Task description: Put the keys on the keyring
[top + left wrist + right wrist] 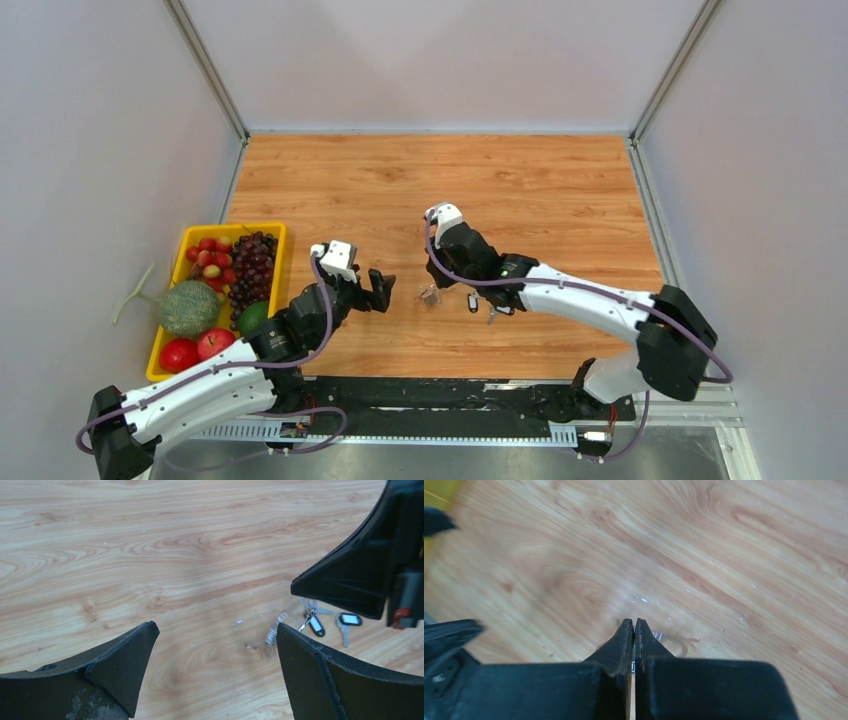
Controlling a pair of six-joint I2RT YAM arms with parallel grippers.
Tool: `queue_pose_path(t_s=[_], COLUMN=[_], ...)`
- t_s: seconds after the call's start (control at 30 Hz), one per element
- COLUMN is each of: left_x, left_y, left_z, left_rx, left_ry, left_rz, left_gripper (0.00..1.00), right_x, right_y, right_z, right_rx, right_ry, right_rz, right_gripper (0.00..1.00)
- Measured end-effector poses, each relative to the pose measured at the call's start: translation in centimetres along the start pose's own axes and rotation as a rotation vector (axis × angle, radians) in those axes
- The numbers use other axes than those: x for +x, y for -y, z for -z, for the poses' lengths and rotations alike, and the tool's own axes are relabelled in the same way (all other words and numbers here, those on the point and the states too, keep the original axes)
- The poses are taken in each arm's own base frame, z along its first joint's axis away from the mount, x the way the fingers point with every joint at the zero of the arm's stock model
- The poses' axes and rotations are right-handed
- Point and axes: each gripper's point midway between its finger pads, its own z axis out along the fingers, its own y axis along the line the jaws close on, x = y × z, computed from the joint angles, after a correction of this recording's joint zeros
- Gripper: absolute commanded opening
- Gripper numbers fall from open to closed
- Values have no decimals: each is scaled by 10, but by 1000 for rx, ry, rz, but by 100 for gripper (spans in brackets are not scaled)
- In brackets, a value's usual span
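Running down the left edge of the wooden table [520,190], a yellow tray [195,232] of grapes, apples and a melon sits in the lower left of the overhead view. Grey walls close the back and both sides, and a black rail [450,395] lines the bottom edge. Bare wood stretches from the two grippers up to the back wall and out to the right.

The left gripper [383,290] is released, its fingers spread wide, just left of centre and apart from everything. The right gripper [432,290] is clenched tight, its tips raised well above the table. In its own camera a glint of metal shows between the closed fingers [624,640]. Thin wire [676,644] curls beside them, but I cannot tell whether the wire is actually pinched.

The keyring reads as blurred silver wire with small silver keys. The two keys with black heads lie on the wood just right of it, below the right arm. One key [316,626] is dark and oval, close to the ring cluster. The other [350,619] shows a pale label and a short silver blade. Whether either touches the ring is unclear.

The tabletop is light orange woodgrain, evenly lit.
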Motion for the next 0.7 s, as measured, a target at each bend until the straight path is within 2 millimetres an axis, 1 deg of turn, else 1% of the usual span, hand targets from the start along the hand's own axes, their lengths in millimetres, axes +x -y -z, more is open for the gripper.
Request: queue_pose_path(t_s=[0.1,0.2,0.37,0.53,0.7], left_x=[-4,-13,-26,-46,-64], left_y=[8,17,32,51,68], left_z=[3,7,16,26,33], left_rx=[50,107,197,305,386], left_ry=[22,48,79,125,160], left_rz=[27,53,82,125,163], left_gripper=[100,100,100,100,100], right_x=[-29,-47,-62,-77,-94], right_y=[-13,-19,-26,-38,-46], right_z=[28,51,81,111,138], right_rx=[-67,-115,-190,-278,-327], right_ry=[104,177,253,325,412], right_rz=[-3,1,29,56,58], right_gripper=[0,0,0,0,0])
